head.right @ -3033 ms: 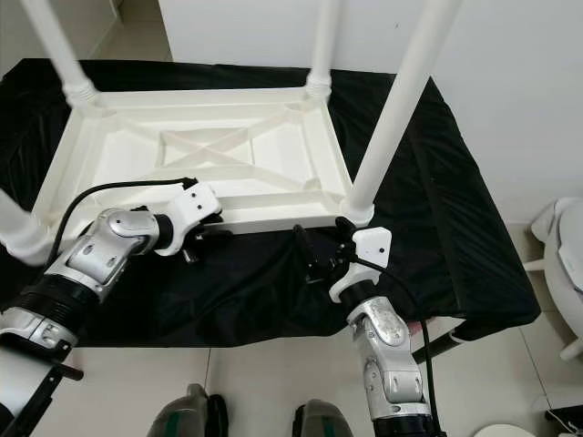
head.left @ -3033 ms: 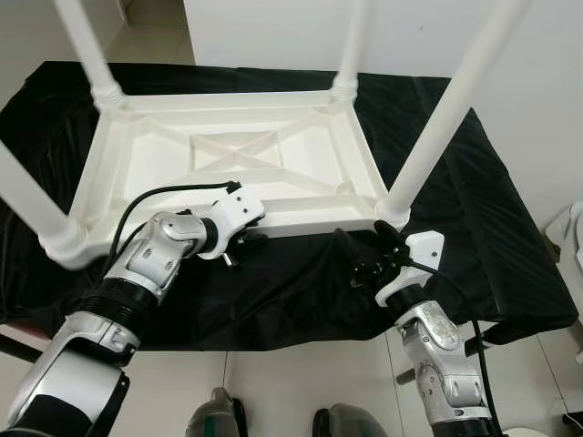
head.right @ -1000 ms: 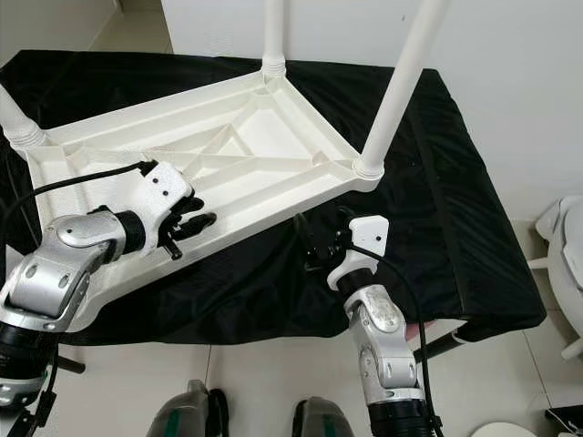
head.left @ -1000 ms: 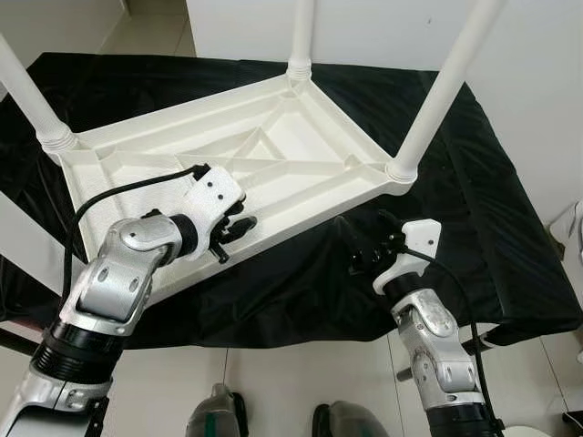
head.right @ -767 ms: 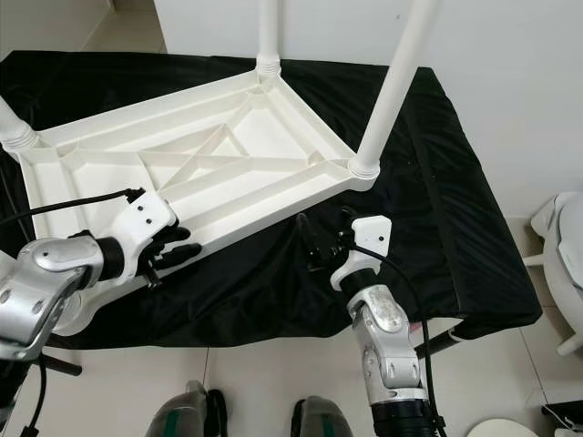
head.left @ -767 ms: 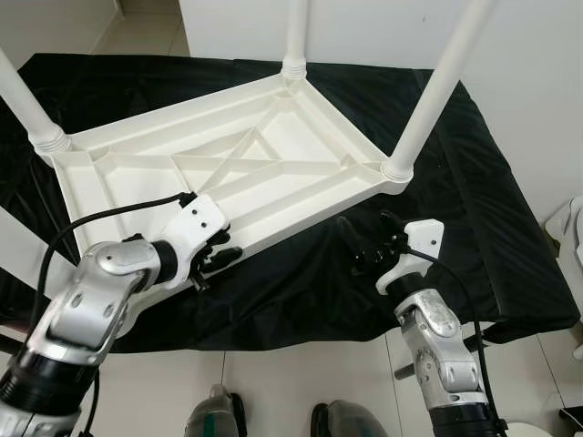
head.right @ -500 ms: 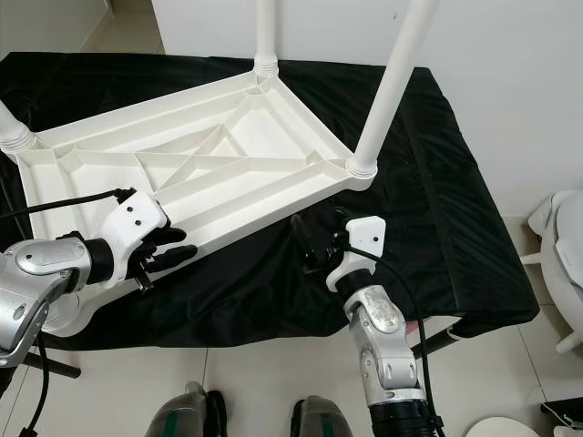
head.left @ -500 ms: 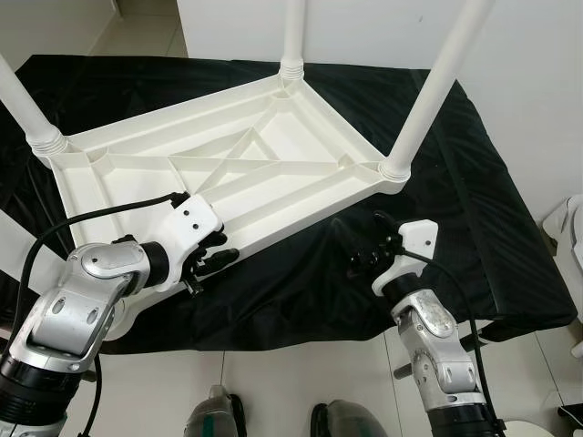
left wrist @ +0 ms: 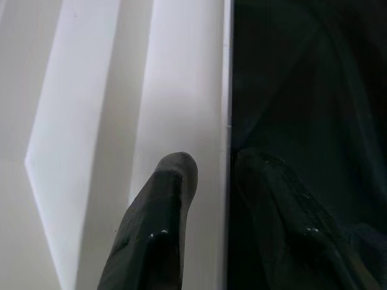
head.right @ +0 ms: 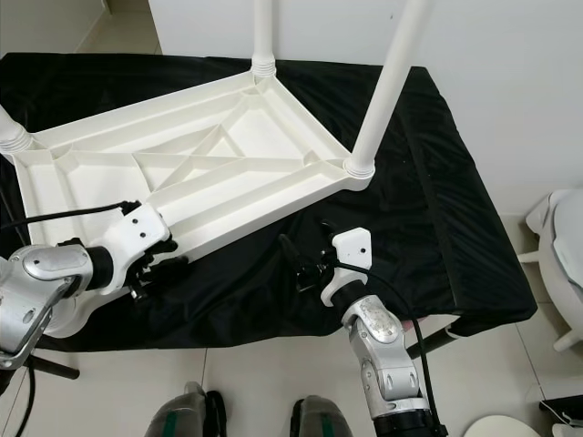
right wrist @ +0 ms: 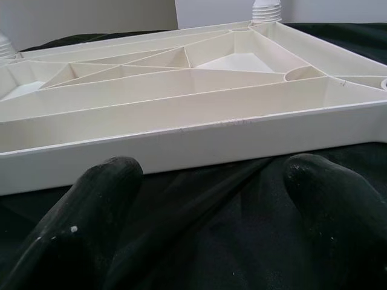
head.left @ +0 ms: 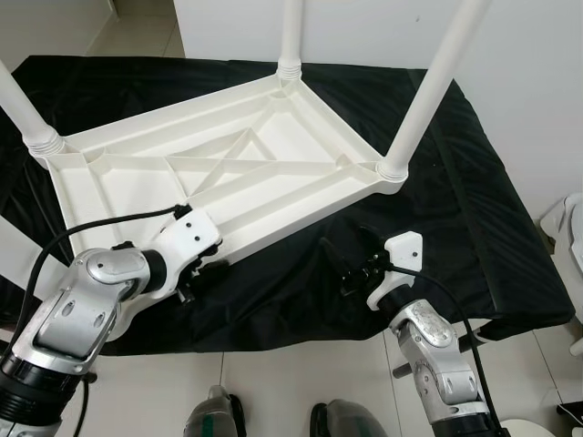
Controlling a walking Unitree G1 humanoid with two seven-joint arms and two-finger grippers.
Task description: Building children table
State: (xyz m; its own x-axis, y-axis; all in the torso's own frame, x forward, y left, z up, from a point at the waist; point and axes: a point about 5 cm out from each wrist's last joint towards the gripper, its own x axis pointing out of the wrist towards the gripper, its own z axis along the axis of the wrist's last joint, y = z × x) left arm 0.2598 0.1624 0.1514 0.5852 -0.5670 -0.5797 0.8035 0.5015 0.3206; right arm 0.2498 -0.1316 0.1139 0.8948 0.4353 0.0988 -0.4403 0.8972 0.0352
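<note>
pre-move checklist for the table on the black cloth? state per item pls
1. Left tool on the table near rim: ok. The left wrist view shows one finger on the white rim, the other on the cloth side, so it straddles the edge.
2. Firm clamp on that rim: cannot tell.
3. Right tool free: ok, open, over the black cloth, short of the rim.
4. Legs seated: three sockets look filled, e.g. the near right leg; near left corner cannot tell.
5. Table flat on the cloth: cannot tell, it sits skewed to the edge.
</note>
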